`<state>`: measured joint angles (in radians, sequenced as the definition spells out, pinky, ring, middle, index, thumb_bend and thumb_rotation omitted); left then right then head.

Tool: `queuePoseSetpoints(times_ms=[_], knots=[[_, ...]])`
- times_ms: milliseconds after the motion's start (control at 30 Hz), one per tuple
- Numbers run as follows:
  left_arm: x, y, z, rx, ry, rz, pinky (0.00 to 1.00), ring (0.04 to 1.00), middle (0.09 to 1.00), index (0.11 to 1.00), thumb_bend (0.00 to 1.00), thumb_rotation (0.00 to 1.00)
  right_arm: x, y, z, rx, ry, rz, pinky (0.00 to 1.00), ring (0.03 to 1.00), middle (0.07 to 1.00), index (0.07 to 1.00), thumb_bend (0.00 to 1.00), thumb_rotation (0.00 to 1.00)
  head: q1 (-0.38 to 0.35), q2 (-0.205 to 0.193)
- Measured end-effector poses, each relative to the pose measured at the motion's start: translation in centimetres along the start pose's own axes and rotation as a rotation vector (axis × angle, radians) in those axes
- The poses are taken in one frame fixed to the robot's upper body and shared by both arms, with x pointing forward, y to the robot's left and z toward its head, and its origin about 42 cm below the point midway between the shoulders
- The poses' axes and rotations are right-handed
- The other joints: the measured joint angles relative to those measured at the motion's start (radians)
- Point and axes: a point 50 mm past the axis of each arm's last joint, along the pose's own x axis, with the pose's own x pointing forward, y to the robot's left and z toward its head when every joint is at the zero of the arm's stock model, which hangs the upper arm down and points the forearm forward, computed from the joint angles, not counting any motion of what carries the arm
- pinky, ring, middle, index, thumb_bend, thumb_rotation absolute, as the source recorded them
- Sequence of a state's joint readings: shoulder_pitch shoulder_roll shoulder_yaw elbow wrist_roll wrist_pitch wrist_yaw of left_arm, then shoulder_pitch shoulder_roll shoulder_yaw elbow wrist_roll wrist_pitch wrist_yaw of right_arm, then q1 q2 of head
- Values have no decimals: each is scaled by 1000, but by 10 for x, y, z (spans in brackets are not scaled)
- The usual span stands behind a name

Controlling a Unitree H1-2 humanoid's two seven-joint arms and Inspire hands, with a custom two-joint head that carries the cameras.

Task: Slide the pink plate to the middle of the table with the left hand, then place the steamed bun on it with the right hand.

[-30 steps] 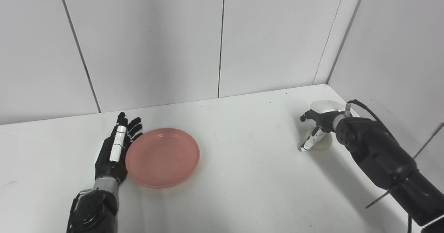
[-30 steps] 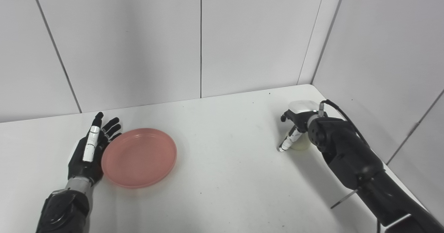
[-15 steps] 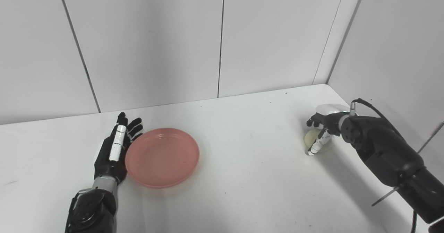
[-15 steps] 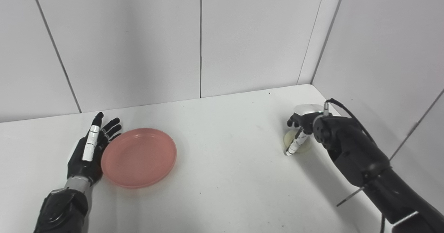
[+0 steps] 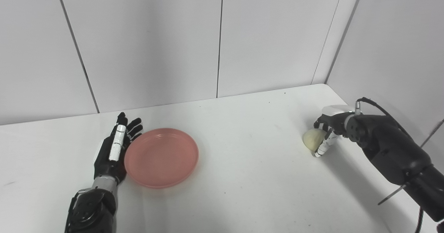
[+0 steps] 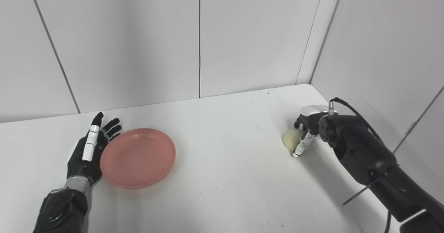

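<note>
The pink plate (image 5: 161,156) lies flat on the white table (image 5: 242,177), left of its middle. My left hand (image 5: 112,153) rests open and on its edge on the table, its fingers stretched along the plate's left rim. The pale steamed bun (image 5: 313,138) sits near the table's right edge. My right hand (image 5: 329,129) is at the bun's right side. Its thumb leans against the bun's lower right and its dark fingers curl just above. The hand does not wrap around the bun.
White wall panels close off the table at the back and along the right side, close behind the right arm (image 5: 392,153). A cable (image 5: 367,103) loops off the right wrist. Bare table surface stretches between the plate and the bun.
My right hand has shifted to the right, uncovering the bun, which now shows on its left. The left hand and the plate have stayed put.
</note>
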<state>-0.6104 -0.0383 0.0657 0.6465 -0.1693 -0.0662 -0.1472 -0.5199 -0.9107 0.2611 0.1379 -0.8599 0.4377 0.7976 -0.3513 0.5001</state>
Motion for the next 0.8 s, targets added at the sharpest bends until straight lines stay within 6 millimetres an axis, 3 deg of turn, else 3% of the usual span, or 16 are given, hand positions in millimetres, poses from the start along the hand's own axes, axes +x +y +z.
queuePoseSetpoints(times_ms=[133, 233, 567, 600, 700, 767, 800], knots=[[0, 0, 0, 1, 3, -1, 872, 870, 847, 1000, 783, 804, 1, 0, -1, 3, 3, -3, 500, 658, 771, 813, 1000, 375, 0, 0], [0, 0, 0, 1, 5, -1, 867, 868, 849, 1000, 780, 803, 2, 0, -4, 20, 4, -17, 531, 713, 813, 805, 1000, 389, 2, 2], [-1, -1, 1, 5, 7, 0, 881, 875, 859, 1000, 789, 808, 3, 6, -2, 35, -39, -70, 573, 739, 836, 803, 1000, 395, 5, 3], [-1, -1, 1, 5, 7, 0, 881, 874, 858, 1000, 785, 809, 3, 6, -2, 38, -40, -73, 490, 636, 739, 792, 1000, 371, 6, 3], [-1, -1, 1, 6, 8, -1, 875, 871, 855, 1000, 779, 812, 3, 6, 0, 61, -43, -109, 484, 617, 699, 763, 1000, 334, 6, 3], [-1, -1, 1, 6, 9, -3, 874, 872, 858, 1000, 775, 812, 4, 9, 1, 70, -39, -135, 447, 557, 638, 726, 1000, 307, 6, 3], [-1, -2, 1, 7, 9, -4, 869, 872, 859, 1000, 776, 817, 4, 11, 1, 69, -35, -142, 393, 484, 563, 692, 997, 277, 6, 5]])
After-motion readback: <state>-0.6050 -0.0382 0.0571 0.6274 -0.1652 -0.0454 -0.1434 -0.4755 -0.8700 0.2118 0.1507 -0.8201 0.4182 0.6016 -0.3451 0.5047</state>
